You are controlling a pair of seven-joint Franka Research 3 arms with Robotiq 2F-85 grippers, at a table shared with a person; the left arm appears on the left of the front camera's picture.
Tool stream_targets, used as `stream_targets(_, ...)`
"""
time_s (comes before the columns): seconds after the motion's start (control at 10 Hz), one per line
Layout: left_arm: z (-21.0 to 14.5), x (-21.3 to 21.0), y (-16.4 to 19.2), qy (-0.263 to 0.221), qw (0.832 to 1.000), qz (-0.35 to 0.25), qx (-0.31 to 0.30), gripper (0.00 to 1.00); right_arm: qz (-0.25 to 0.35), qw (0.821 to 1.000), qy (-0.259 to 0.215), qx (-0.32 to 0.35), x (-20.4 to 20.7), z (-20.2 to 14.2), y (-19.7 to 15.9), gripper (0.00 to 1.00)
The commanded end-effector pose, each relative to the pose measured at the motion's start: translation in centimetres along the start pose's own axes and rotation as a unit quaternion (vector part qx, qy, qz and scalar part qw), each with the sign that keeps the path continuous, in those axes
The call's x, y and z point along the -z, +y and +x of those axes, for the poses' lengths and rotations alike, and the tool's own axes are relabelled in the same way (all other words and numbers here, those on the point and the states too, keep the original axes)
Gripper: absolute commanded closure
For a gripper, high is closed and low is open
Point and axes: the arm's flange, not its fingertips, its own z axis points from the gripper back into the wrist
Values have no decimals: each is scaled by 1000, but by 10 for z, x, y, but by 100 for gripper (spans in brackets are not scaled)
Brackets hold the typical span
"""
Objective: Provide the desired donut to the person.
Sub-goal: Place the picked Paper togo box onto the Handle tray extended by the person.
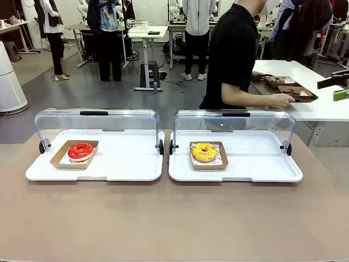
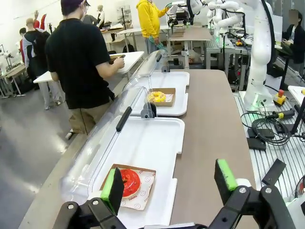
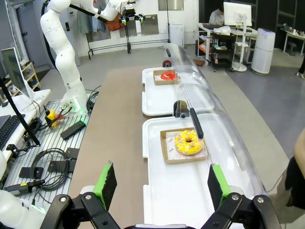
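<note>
A red-glazed donut (image 1: 80,151) lies in a cardboard tray on the left white tray (image 1: 131,166), and a yellow donut (image 1: 204,152) lies in its own cardboard tray on the right white tray (image 1: 262,164). Both clear lids stand raised. The person (image 1: 234,54) in a black T-shirt stands at the far side, turned toward another table. My left gripper (image 2: 169,183) hovers open well away from the red donut (image 2: 128,182), nothing between its fingers. My right gripper (image 3: 162,186) is open too, short of the yellow donut (image 3: 188,142).
A white side table (image 1: 322,93) with brown trays stands at the back right, where the person's hands (image 1: 283,101) rest. The brown tabletop (image 1: 174,218) stretches in front of the trays. Cables and boxes lie beside the table (image 3: 47,157).
</note>
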Motion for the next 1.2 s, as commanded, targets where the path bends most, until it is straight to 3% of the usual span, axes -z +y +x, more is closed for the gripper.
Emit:
stream_targets(0.0, -1, -1, -1, 7, 1000, 2, 2, 0, 4, 1000, -3, -1, 1, 1, 1, 0)
stream_targets(1.1, -1, -1, -1, 7, 1000, 2, 2, 0, 4, 1000, -3, -1, 1, 1, 1, 0)
